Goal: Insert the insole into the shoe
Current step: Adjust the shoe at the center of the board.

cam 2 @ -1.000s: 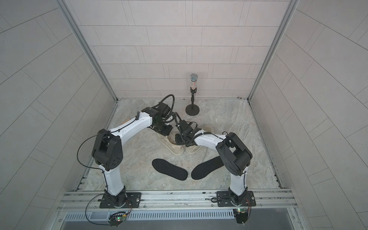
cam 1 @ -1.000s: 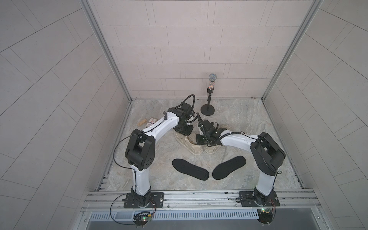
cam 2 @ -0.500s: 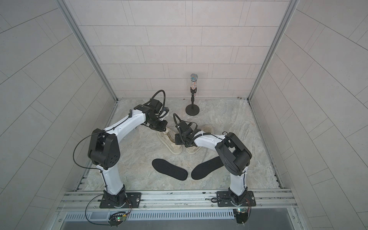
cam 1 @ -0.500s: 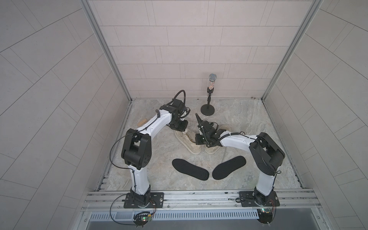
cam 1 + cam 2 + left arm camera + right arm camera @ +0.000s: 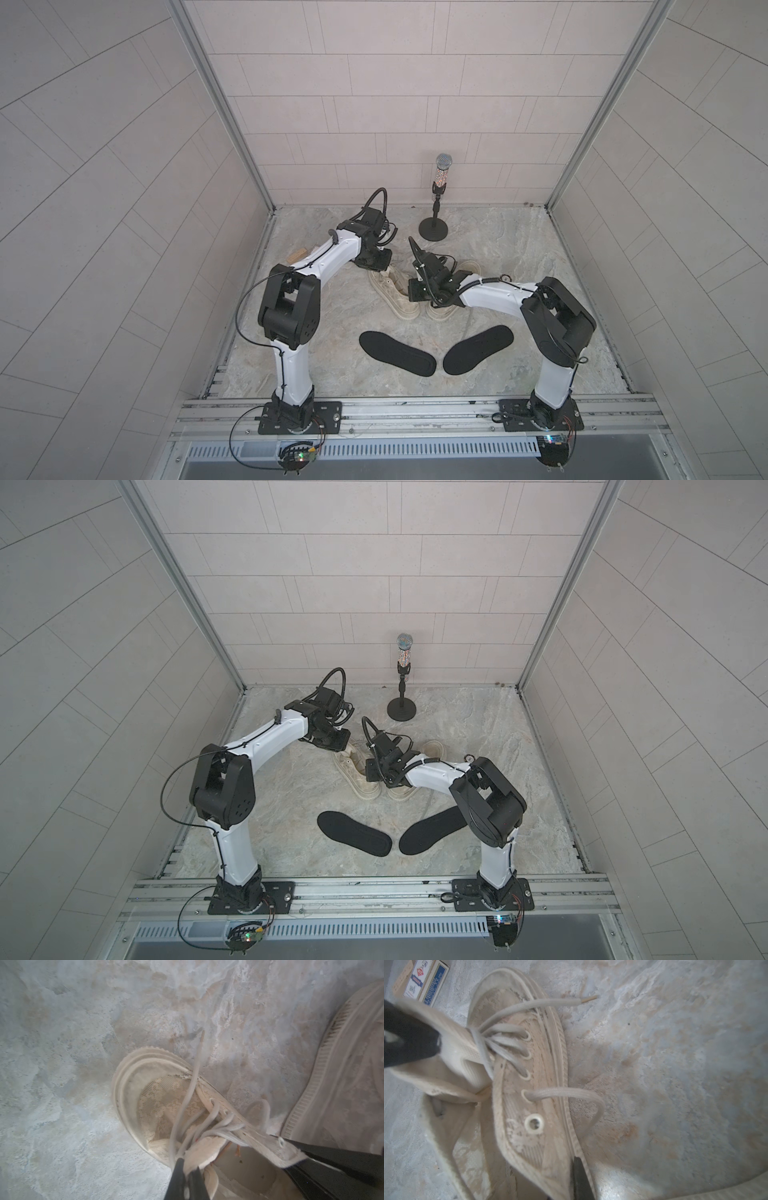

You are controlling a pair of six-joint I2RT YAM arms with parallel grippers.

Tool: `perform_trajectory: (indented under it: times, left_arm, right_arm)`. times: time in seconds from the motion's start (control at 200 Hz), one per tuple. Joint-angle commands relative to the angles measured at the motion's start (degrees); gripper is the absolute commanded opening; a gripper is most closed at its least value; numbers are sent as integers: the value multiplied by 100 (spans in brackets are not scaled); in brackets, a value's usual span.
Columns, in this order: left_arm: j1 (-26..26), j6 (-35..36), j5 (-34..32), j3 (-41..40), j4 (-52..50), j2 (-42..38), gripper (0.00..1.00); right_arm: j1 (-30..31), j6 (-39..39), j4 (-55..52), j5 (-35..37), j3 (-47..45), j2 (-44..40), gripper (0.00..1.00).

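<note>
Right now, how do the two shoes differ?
The held shoe is gripped twice: left gripper shut on its tongue, right gripper on its collar edge; no gripper holds the free shoe. The held shoe is mostly in view, mouth pulled open; the free shoe lies largely hidden under the right arm. Both are beige, and both insoles lie on the table, outside them.

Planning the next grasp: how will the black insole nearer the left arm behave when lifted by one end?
Probably floppy: the black insole looks thin and lies flat on the table, so its free end would likely droop. Probably light too. Its matte surface seems unlikely to slip.
</note>
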Motion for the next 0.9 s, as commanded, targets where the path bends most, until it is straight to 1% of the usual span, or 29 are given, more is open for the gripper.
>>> perform_trajectory:
  times: [0.0, 0.095, 0.145, 0.205, 0.285, 0.325, 0.39, 0.51, 0.645, 0.811, 0.896]
  left_arm:
    - [119, -46, -1391, -305, 736, -71, 3]
    - [-5, -55, -2168, -584, 1107, -205, 3]
    - [0, -92, -2408, -662, 1229, -209, 2]
    - [0, -170, -2654, -622, 1216, -134, 3]
    - [0, -224, -2687, -447, 1030, -47, 7]
    - [-5, -244, -2489, -357, 937, -60, 11]
    - [-16, -277, -1956, -300, 910, -180, 16]
    - [-59, -560, -1038, -221, 777, -384, 25]
    - [-78, -894, -442, -318, 693, -610, 33]
    - [-129, -1222, 273, -566, 613, -1014, 44]
    - [-186, -1469, 386, -762, 624, -1262, 49]
  right_arm:
    - [-63, 127, -910, 349, -102, -9, 0]
    - [-59, 127, -921, 358, -107, -9, 0]
    - [-65, 143, -920, 358, -119, -8, 0]
    - [-64, 159, -902, 348, -147, -4, 0]
    - [-57, 171, -882, 310, -138, 3, 0]
    - [-57, 163, -860, 274, -114, 6, 1]
    - [-51, 126, -853, 202, -19, 4, 3]
    - [-56, -48, -866, 22, 271, 91, 13]
    - [-90, -182, -898, -15, 569, 217, 22]
    - [-222, -254, -906, -90, 782, 307, 29]
    - [-276, -306, -902, -145, 857, 350, 31]
